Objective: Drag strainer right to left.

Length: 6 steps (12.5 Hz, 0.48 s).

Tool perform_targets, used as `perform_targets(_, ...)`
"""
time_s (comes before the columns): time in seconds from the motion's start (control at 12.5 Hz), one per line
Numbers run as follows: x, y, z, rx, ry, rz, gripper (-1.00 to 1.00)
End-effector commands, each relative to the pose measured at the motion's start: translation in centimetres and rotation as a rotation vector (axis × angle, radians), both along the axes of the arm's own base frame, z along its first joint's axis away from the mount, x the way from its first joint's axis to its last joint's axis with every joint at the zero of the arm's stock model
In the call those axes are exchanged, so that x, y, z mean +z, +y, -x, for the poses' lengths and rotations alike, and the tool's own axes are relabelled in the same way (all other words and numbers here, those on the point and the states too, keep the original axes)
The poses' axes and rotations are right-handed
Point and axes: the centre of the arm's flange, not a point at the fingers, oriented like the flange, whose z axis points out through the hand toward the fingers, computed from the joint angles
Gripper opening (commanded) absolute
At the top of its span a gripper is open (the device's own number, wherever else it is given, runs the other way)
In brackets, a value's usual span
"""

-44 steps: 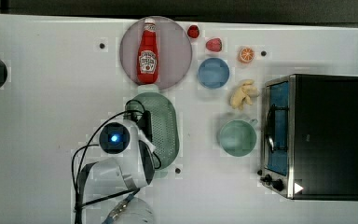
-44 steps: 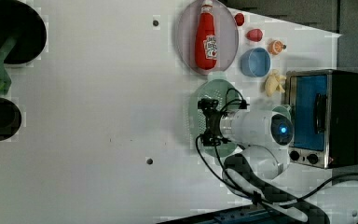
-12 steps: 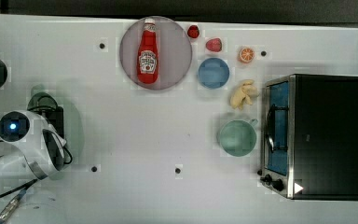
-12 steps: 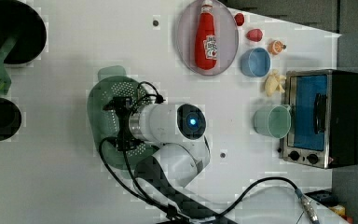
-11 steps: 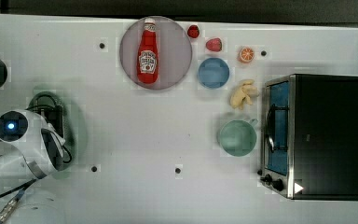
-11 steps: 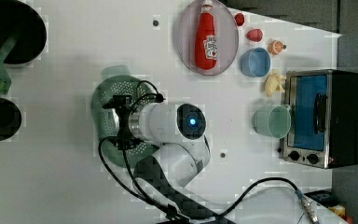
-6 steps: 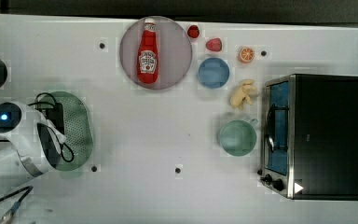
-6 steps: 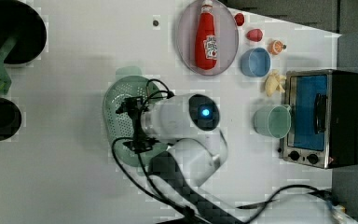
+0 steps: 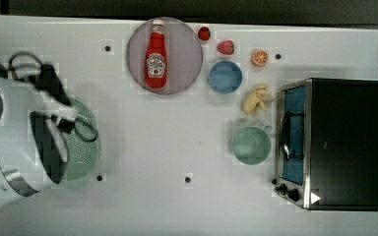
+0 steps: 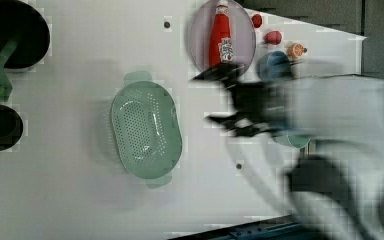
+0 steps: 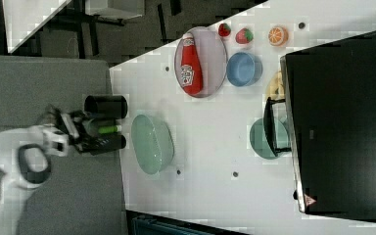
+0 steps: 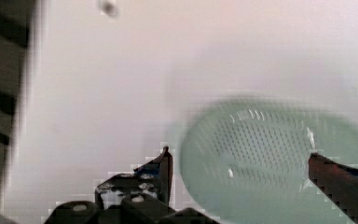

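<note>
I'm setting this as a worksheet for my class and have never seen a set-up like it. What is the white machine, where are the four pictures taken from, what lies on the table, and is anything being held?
The white machine is a single robot arm ending in a two-fingered gripper. Three pictures come from fixed cameras looking down on the white table; the fourth comes from a camera on the arm's wrist, so it looks past the gripper's own dark fingers.

On the table lie a pale green strainer, a ketchup bottle on a round plate, a blue bowl, a green cup, a few small toy foods and a toaster oven.

Nothing is held. The gripper is open, with the strainer lying free on the table beneath it.
</note>
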Motion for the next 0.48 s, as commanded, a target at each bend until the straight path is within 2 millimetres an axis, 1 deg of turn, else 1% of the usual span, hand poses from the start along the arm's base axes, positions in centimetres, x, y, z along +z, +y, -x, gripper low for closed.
perform_targets(0.08, 6.6, -17.9, -4.4, 0.080, -0.058, 0.079, 1.00)
perform_targets(0.16, 8.4, -21.9, -4.2, 0.147, -0.064, 0.125, 1.00)
perform_targets(0.24, 9.8, -25.8, -3.6, 0.209, -0.055, 0.164, 1.00)
perform_targets(0.32, 10.9, -29.3, -2.9, 0.261, -0.047, 0.184, 1.00)
perform_targets(0.4, 11.7, -32.1, -2.0, 0.302, -0.033, 0.181, 1.00)
perform_targets(0.48, 12.2, -34.2, -1.1, 0.327, -0.016, 0.166, 1.00)
